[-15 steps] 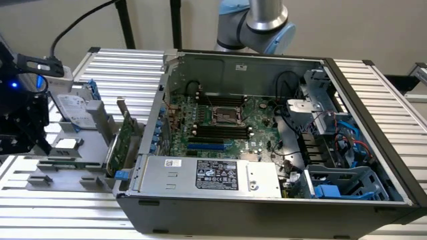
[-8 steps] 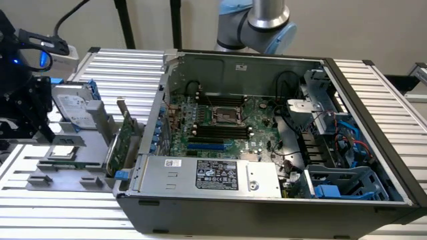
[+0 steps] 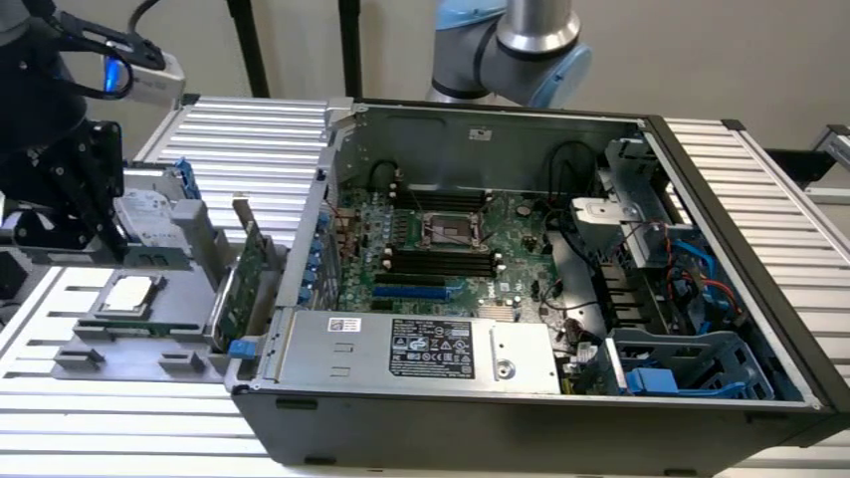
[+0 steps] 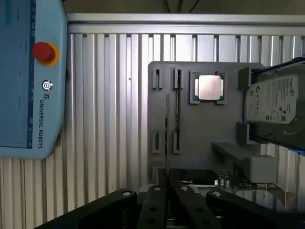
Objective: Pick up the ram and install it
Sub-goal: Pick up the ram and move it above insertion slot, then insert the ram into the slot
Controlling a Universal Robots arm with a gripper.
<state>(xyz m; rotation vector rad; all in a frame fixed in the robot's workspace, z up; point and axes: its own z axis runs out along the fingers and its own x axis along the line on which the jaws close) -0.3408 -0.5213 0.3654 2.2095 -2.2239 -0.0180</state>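
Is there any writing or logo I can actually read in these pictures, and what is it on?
"UNIVERSAL ROBOTS", with a square logo: on the light-blue control pendant.
The hard drive label: too small to read.
The power supply label: blurred, unreadable.

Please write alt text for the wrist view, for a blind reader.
A grey slotted tray on a ribbed metal table holds a thin dark ram stick on edge, a square silver processor chip and a silver hard drive.
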